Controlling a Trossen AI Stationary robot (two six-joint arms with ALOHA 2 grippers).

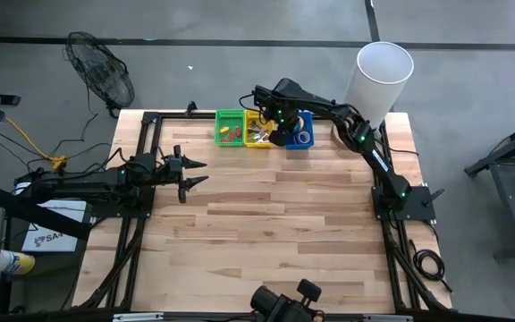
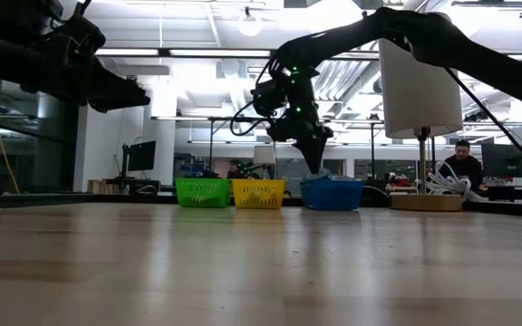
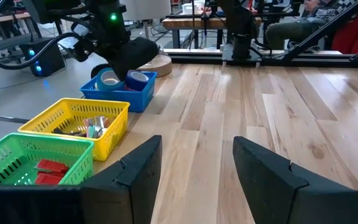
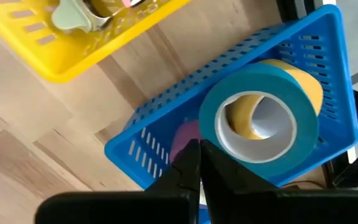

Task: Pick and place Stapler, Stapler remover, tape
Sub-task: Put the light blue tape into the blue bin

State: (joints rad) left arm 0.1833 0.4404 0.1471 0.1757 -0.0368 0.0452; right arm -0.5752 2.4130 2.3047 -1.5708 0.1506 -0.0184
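Here, three small baskets are seen in a row at the far edge of the counter (image 1: 275, 215): a green basket (image 1: 229, 127), a yellow basket (image 1: 258, 131) and a blue basket (image 1: 299, 132). The right end effector (image 1: 280, 134) is lowered over the near rim of the blue basket, its fingers (image 4: 188, 168) pressed together with nothing between them. Just beyond the fingertips a blue tape roll (image 4: 260, 121) is lying inside the blue basket, its open centre turned up toward the wrist camera, its axis well tilted from vertical. A yellow tape roll (image 4: 306, 84) is touched by it from behind, and a purple tape roll (image 4: 184, 138) is partly hidden beside it. Red items are held in the green basket, silvery pieces in the yellow one. The left end effector (image 1: 195, 172) is held above the counter's left side, well apart from the baskets, with its fingers partly open.
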